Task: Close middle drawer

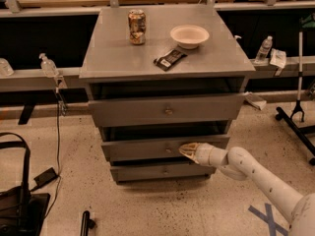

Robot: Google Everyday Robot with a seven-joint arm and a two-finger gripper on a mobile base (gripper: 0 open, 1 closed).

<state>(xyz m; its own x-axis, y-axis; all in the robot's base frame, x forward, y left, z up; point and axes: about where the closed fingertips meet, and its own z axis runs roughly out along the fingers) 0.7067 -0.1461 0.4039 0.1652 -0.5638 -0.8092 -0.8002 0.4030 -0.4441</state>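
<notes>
Low on the grey cabinet (113, 53) front, pressing the pale tapered tool (189, 150) against the grey metal middle drawer (138, 149), just right of its small round knob (169, 150). Jutting out slightly, under the taller grey drawer (147, 111). Tool together.

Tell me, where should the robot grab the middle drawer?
Probably by the small round knob in the centre of the middle drawer, coming straight in from the front. The front is flat, so the knob is the only part that sticks out to hold. The gripper is at the drawer front, just right of the knob. For closing, a push on the flat front may do.
</notes>
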